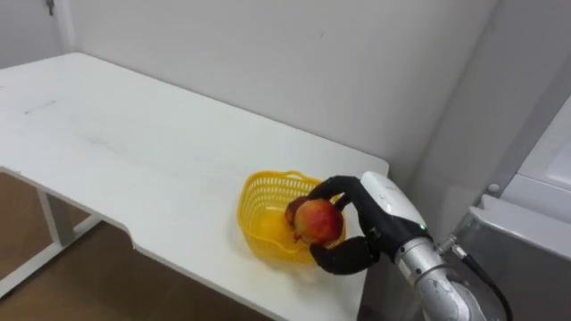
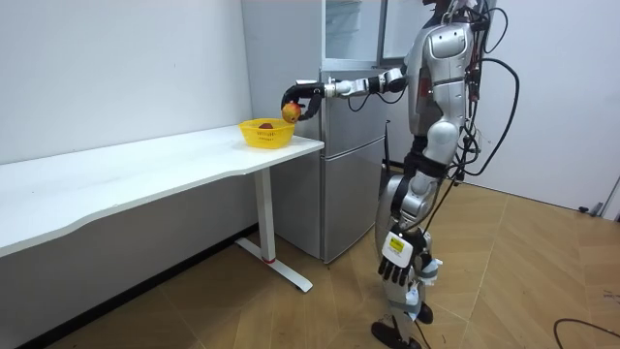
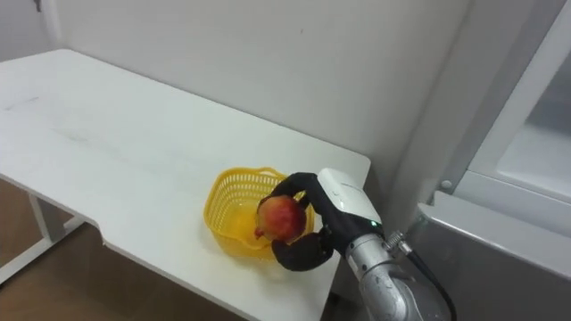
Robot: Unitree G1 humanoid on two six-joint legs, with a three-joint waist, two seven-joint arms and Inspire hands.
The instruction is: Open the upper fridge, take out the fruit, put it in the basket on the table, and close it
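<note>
Right hand (image 1: 376,214) is curled round a red-yellow fruit (image 1: 317,221), thumb underneath and fingers over the top, so it's a full wrap grasp. The fruit is in that hand, not in the fridge and not set down yet.

It hangs over the fridge-side edge of the yellow basket (image 1: 259,192). In the room view its underside is down at about rim level. The basket stands at the end of the white table (image 1: 134,143) nearest the fridge (image 2: 349,174), close to the table's front edge.

The relation I care about: the basket's open middle lies down and to the robot's left of the fruit. The arm comes in from the lower right, reaching straight out from the shoulder. The fruit is roundish with no long axis worth noting, so orientation shouldn't matter for the drop.

I'd judge retrieval done and placing under way. The next move looks like a short shift left toward the basket centre, then lower and release. Letting go here risks the fruit clipping the rim and rolling off the table's near end.

Left hand (image 2: 394,260) hangs low by the thigh, well apart from everything, and I can't tell its state. The robot stands in front of the fridge, whose upper compartment looks open.
</note>
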